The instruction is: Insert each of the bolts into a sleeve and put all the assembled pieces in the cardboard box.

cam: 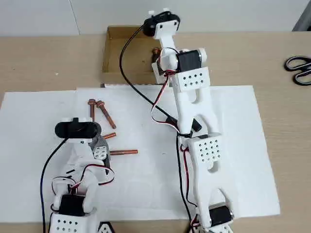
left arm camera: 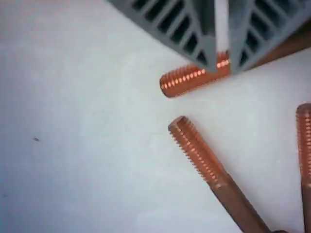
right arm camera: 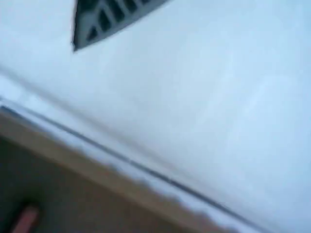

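Two headed copper bolts (cam: 92,109) (cam: 105,114) lie side by side on the white paper (cam: 233,145); their threaded ends (left arm camera: 197,148) (left arm camera: 304,141) also show in the left wrist view. A third bolt (left arm camera: 187,80) lies on the paper under the tips of my left gripper (left arm camera: 221,58), which is shut to a thin slit above it. Another copper piece (cam: 124,152) lies just to the right of that gripper (cam: 103,141). My right gripper (cam: 158,60) hangs over the cardboard box (cam: 119,43), beside a copper piece (cam: 155,50) inside it.
Scissors (cam: 299,69) lie at the table's far right. The right arm stretches across the middle of the paper towards the box. A paper edge (right arm camera: 146,167) and a brown surface (right arm camera: 73,204) cross the right wrist view.
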Available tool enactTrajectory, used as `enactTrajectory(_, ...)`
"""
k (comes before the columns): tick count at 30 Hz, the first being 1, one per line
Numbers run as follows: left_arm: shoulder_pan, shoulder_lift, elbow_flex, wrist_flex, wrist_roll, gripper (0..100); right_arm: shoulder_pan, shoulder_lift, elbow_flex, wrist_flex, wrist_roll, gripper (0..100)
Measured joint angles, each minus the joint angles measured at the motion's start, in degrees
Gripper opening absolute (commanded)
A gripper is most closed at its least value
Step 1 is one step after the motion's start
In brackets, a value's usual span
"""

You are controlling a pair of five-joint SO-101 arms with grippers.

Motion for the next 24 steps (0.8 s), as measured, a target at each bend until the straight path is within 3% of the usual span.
enactTrajectory(12,0.0,0.0,0.0,0.0,0.0,1,-0.9,-21.5,36.0,0.0,14.8,15.8)
enactTrajectory(24,0.0,0.0,0.0,0.0,0.0,1,-1.1,-25.5,49.3,0.0,21.9,15.8)
